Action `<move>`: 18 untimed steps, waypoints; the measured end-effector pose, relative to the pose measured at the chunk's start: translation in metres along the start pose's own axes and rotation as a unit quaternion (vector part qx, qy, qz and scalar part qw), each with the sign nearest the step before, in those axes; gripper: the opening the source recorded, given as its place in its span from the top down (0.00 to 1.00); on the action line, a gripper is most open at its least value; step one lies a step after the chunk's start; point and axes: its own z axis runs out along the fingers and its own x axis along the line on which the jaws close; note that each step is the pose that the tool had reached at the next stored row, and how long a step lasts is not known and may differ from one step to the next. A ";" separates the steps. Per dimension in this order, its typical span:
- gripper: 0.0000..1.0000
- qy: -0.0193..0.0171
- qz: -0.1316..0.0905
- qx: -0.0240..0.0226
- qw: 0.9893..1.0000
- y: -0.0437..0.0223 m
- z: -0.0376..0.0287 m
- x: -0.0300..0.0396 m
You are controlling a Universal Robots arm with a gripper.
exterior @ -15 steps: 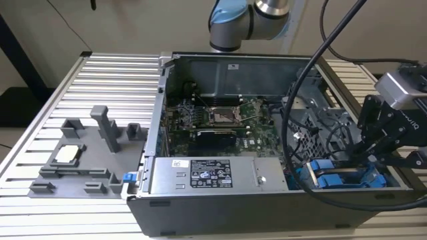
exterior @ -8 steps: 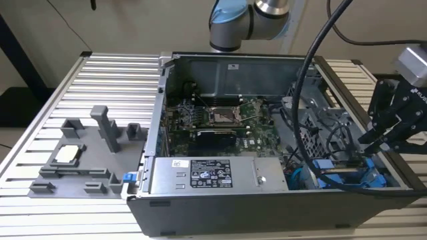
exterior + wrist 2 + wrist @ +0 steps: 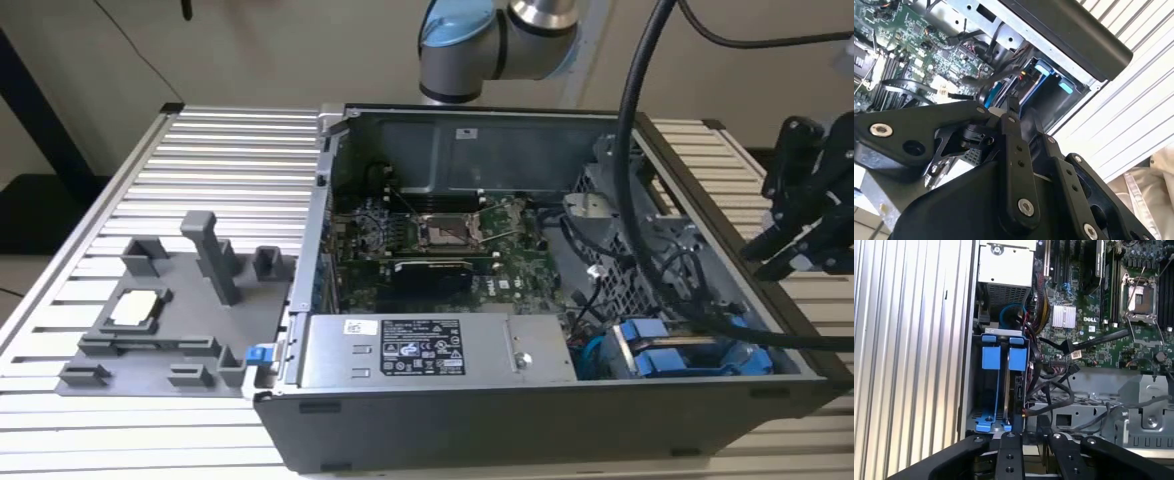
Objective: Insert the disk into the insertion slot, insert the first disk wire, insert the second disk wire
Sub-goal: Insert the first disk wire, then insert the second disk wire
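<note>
Disk – seated? (K.)

Looks so. Its blue carrier stands upright in the drive bay, at the computer case's near corner on the exterior view's right. Slot step judged done. (M.)

Wires? (K.)

Judged outstanding. In the first wrist view a black connector with a white tag lies over the motherboard, apart from the bay. Other black cables bunch just beside the disk; whether any is plugged, I cannot tell. (M.)

Gripper? (K.)

The exterior view places the gripper outside the case, past its wall on that view's right, well apart from the disk. Apart or together: slightly apart. The first wrist view adds the look down into the bay. The exterior view adds the grey fixture tray on the slatted table. (M.)
</note>
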 end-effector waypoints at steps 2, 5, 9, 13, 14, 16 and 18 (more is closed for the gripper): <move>0.73 0.000 0.000 0.000 1.000 0.0001 -0.0005 0.0000; 0.73 0.000 0.000 0.000 1.000 0.0004 -0.0006 -0.0001; 0.73 0.001 -0.001 0.013 1.000 0.0093 0.0004 -0.0023; 0.73 0.002 -0.002 0.027 1.000 0.0223 0.0027 -0.0047; 0.73 0.002 -0.002 0.029 1.000 0.0261 0.0034 -0.0058; 0.73 0.002 -0.003 0.032 0.999 0.0336 0.0049 -0.0081; 0.73 0.002 -0.003 0.036 0.999 0.0410 0.0065 -0.0109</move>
